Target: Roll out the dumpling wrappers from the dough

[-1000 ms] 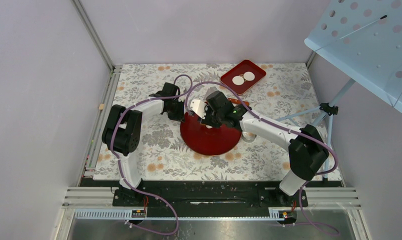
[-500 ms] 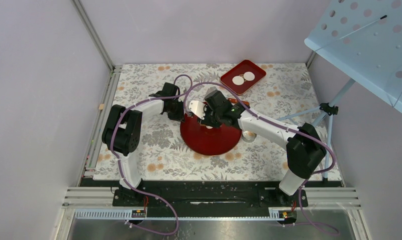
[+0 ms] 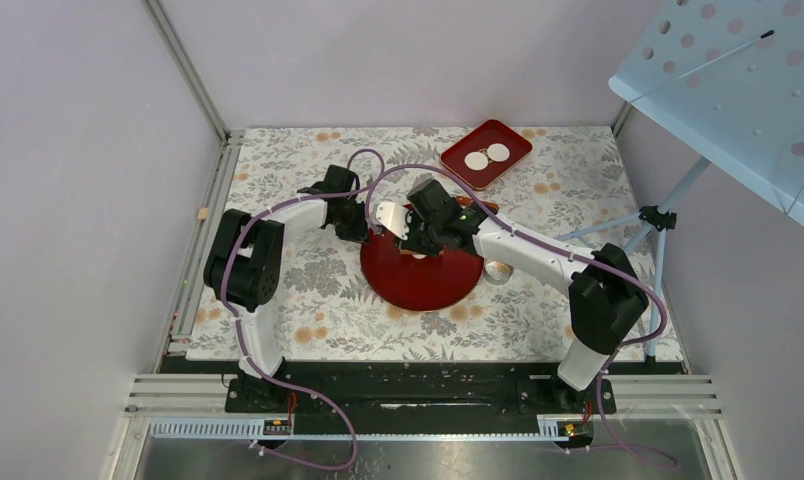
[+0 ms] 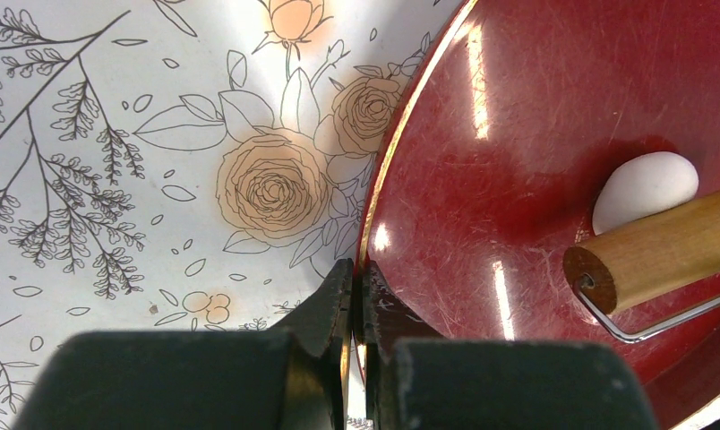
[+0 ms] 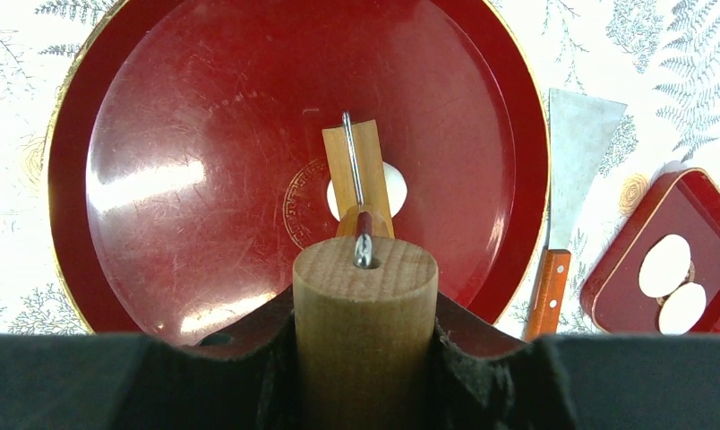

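Right pincer (image 5: 365, 339) clamps the wooden roller (image 5: 355, 166) by its handle. It has barely moved over the last second, and the roller now rests on the dough (image 4: 641, 184), still a lump mid red plate (image 5: 204, 179), so flattening seems barely begun. Left pincer (image 4: 356, 296), pressed together, pinches the plate's rim. The roller hides much of the dough.

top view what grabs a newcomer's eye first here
The big red plate at the table's middle, with the right claw holding a wooden roller over a small white dough lump there. The left claw pinches the plate's left rim, and two white wrappers lie in a small red tray at the far right.
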Available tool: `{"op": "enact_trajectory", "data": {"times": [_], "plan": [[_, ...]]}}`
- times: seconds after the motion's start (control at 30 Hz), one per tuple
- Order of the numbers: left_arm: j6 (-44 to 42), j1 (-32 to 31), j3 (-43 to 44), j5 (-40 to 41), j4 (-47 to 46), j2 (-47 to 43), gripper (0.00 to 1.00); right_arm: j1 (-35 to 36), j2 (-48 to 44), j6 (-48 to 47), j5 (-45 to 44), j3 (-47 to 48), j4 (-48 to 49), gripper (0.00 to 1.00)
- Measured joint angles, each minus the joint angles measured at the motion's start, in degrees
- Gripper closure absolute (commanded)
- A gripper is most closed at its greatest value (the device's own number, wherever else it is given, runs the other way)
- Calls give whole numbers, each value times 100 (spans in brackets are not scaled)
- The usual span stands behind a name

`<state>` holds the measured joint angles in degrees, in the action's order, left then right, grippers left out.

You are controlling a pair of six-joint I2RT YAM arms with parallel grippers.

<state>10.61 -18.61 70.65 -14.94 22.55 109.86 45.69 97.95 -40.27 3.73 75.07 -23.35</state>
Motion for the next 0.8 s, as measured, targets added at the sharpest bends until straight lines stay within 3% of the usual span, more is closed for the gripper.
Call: {"op": "enact_trajectory", "data": {"times": [0.8], "plan": [[0, 28, -4, -68, -11, 0, 100, -203, 197, 2, 420, 273, -295, 100]]}}
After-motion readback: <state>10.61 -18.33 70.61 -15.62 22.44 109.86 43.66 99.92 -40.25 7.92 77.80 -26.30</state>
